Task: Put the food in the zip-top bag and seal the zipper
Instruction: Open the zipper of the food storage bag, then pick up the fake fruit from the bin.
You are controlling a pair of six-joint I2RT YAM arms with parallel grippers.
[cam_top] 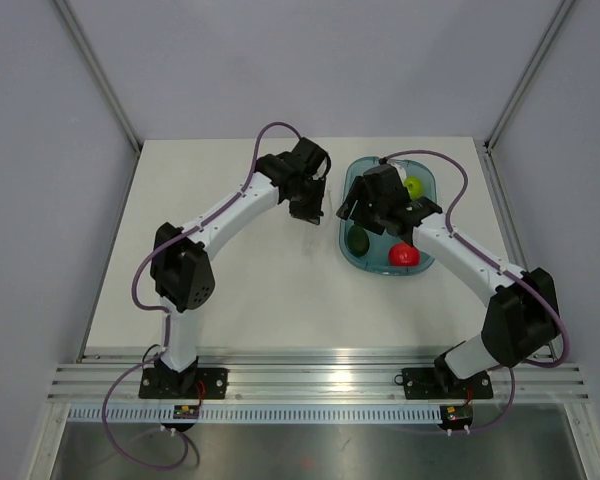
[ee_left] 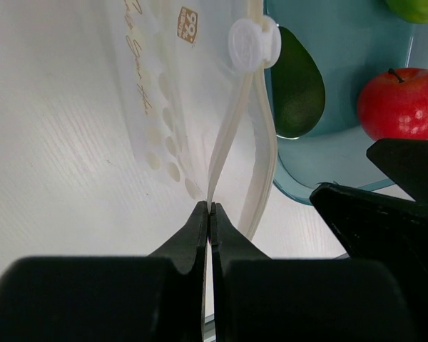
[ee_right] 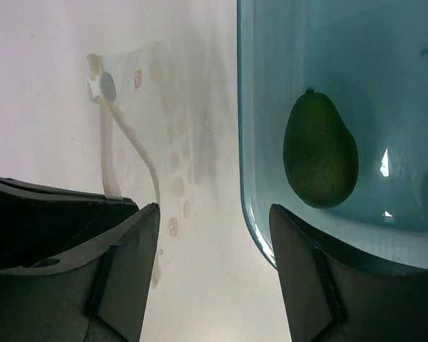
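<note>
The overhead view showed both arms meeting at the left side of the teal tray, but the zip-top bag was only a faint sheen on the table there. The left wrist camera made it plain: the left gripper was pinched shut on one strip of the zipper, with the other strip bowing away and a white slider at the far end. The right wrist camera showed the right gripper with its jaws spread and nothing between them, one finger over the bag, the other over the tray's rim. The food lay in the tray, near its left wall. Only the overhead and left wrist views showed the green apple and the whole red apple.
</note>
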